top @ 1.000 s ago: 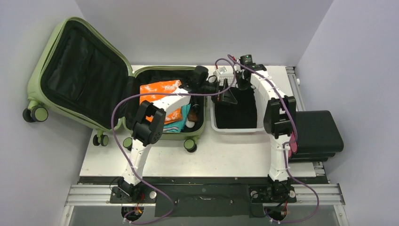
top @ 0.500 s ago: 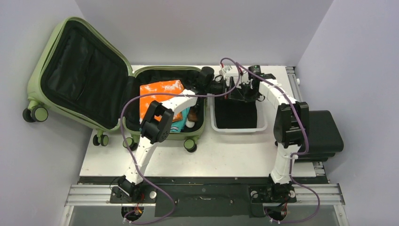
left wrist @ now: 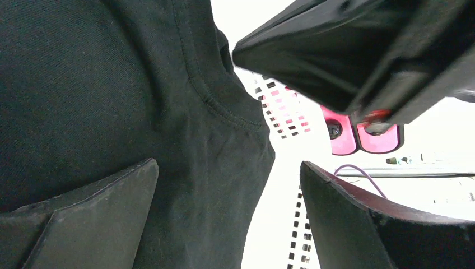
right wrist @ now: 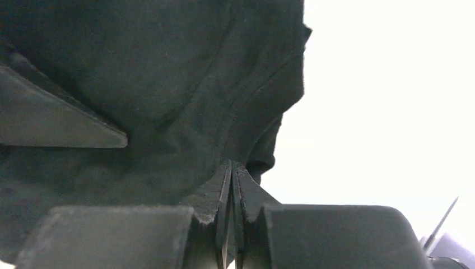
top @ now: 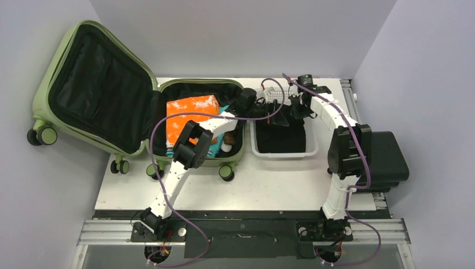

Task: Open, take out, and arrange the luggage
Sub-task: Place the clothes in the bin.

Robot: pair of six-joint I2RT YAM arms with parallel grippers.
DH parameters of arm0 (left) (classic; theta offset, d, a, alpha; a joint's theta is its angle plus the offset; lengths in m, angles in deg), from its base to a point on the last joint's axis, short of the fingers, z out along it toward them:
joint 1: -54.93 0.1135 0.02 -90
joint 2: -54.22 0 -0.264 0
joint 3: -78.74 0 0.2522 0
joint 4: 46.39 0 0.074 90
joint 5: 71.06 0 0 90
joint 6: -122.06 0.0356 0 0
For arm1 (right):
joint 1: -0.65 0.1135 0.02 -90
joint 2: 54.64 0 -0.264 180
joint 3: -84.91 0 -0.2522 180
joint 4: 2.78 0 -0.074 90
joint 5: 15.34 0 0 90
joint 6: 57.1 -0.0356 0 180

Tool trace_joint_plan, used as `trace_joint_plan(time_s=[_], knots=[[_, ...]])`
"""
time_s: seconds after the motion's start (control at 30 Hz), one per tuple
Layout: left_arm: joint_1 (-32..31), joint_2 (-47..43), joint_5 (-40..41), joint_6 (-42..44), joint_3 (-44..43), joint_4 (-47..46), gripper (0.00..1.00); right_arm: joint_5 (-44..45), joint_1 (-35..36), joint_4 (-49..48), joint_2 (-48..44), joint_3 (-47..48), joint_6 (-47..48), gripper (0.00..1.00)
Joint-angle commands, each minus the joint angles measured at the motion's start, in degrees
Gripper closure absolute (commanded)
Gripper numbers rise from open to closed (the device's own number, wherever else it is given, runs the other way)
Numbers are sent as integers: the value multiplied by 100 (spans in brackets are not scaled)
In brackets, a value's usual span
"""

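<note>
The olive-green luggage (top: 95, 84) lies open, its lid leaning off the table's left edge and its base (top: 197, 84) on the table. The base holds an orange cloth (top: 187, 112) and other items. A black garment (top: 283, 137) lies in the white mesh basket (top: 283, 154). My right gripper (top: 292, 106) is shut on a raised edge of the garment (right wrist: 140, 67), jaws pressed together (right wrist: 231, 165). My left gripper (top: 268, 107) is open (left wrist: 229, 168) with the garment (left wrist: 84, 84) hanging between its fingers. The right gripper's tip also shows in the left wrist view (left wrist: 241, 53).
A black case (top: 381, 159) with a pink-red side (left wrist: 358, 137) sits off the table's right edge. The basket's mesh wall (left wrist: 299, 246) is just right of my left gripper. Grey walls close in on both sides.
My left gripper has moved slightly right over the basket. My right gripper has shifted right with the garment's edge, and its arm has swung outward.
</note>
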Motion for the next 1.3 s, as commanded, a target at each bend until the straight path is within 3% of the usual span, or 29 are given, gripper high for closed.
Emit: trace_joint_plan(time_s=[0.0, 0.13, 0.4, 0.57, 0.8, 0.97, 1.1, 1.17, 1.2, 1.27], knots=[[37, 27, 31, 2, -269, -98, 4, 77, -26, -94, -512, 410, -30, 100], [110, -55, -91, -207, -565, -271, 4, -248, 12, -329, -388, 631, -214, 99], [219, -334, -184, -111, -795, -198, 4, 299, 154, -305, 1057, 2126, -485, 99], [406, -416, -100, -52, -793, -44, 4, 321, 194, -164, 1734, 2353, -472, 99], [578, -1033, 125, 1019, -1058, 1425, 4, 228, 287, -337, 1670, 2094, -465, 98], [849, -1978, 590, 1874, -900, 2203, 4, 289, 332, -666, 886, 1857, -423, 96], [1099, -2782, 1609, 3086, -735, 3385, 4, 430, 384, -873, 215, 1752, -285, 83], [1317, -3231, 1810, 3266, -304, 3543, 4, 387, 410, -897, -85, 1702, -268, 64], [1531, -3553, 1802, 3268, -136, 3522, 4, 368, 423, -943, -321, 1664, -135, 39], [1907, -4065, 1666, 3249, 480, 3364, 4, 173, 521, -1160, -747, 1427, -20, 20]])
